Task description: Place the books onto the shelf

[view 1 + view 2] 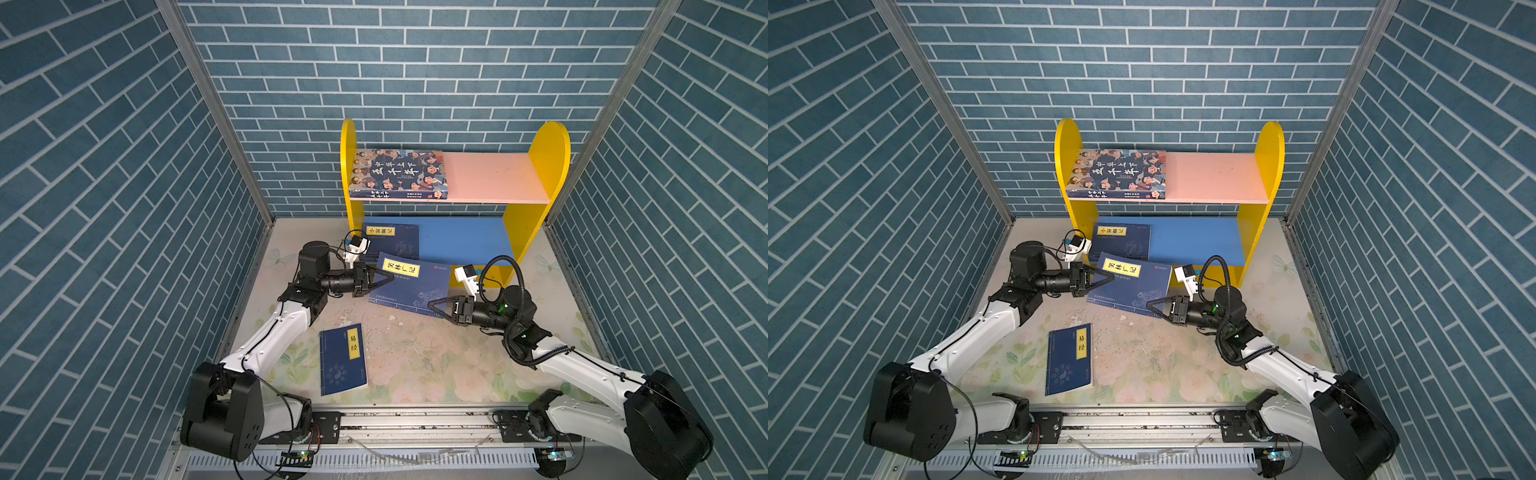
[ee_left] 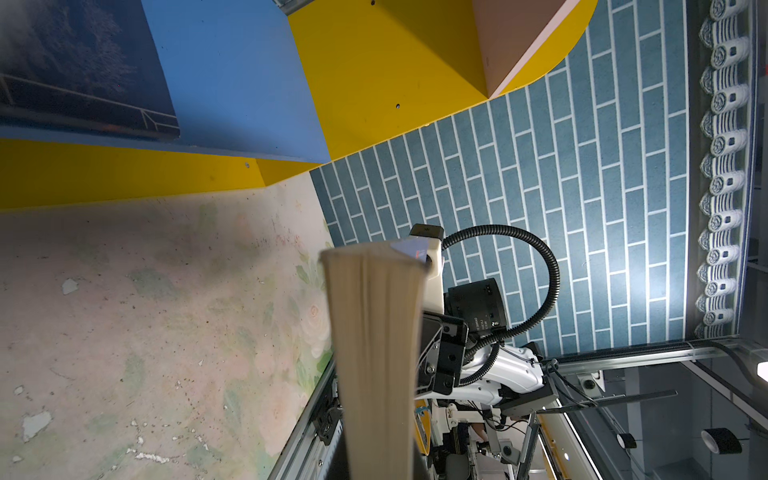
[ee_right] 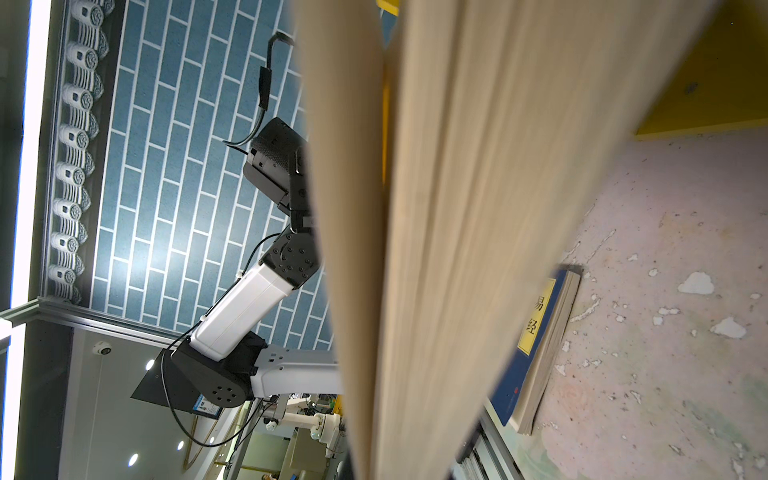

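Note:
The shelf (image 1: 545,166) (image 1: 1270,166) stands at the back. A cartoon-faced book (image 1: 399,172) (image 1: 1117,172) lies on the left of its pink upper board. One navy book (image 1: 392,241) (image 1: 1121,241) (image 2: 83,62) lies on the left of its blue lower board (image 1: 461,239). Another navy book (image 1: 415,286) (image 1: 1133,286) hangs tilted in front of the shelf. My left gripper (image 1: 390,278) (image 1: 1112,279) is shut on its left edge and my right gripper (image 1: 431,304) (image 1: 1149,307) on its near right corner. Its page edges (image 2: 374,353) (image 3: 457,249) run up the middle of both wrist views and hide the jaws. A third navy book (image 1: 343,359) (image 1: 1069,359) (image 3: 536,345) lies flat on the table.
Blue brick-patterned walls close in the back and both sides. A metal rail (image 1: 415,419) runs along the table's front edge. The floral table top (image 1: 415,365) has chipped patches. The right half of the pink board and of the blue board is bare.

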`<state>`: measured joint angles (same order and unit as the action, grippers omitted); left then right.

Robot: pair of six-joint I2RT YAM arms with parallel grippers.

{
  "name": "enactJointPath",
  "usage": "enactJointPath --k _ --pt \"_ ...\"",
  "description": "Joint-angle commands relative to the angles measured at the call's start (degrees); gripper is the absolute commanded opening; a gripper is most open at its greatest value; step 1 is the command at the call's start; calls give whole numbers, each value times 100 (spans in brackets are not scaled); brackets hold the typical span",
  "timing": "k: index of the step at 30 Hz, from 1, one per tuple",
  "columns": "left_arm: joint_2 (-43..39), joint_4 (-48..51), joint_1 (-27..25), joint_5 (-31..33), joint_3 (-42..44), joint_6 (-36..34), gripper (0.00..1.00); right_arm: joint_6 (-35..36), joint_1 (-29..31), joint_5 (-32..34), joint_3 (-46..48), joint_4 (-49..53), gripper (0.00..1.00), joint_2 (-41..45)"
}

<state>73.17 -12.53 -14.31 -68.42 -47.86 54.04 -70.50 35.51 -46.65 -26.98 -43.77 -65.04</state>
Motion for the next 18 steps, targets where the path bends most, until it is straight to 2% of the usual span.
enactJointPath --k 1,7,10,12,15,18 --pt "-152 -112 22 6 72 -46 2 -52 -30 324 -47 -455 0 -75" --pt "-297 76 202 230 141 -142 21 -8 -85 447 -74 -458 0 -158" --pt "-345 182 291 308 173 -185 53 -12 -149 413 -118 -328 0 -125" --pt "-377 391 369 386 158 -343 68 36 -226 386 -135 -177 0 -57" --pt "-453 731 562 435 60 -717 76 304 -422 364 -246 475 0 89" --pt "-543 1765 704 663 -236 -1618 78 683 -604 298 -486 1194 0 93"
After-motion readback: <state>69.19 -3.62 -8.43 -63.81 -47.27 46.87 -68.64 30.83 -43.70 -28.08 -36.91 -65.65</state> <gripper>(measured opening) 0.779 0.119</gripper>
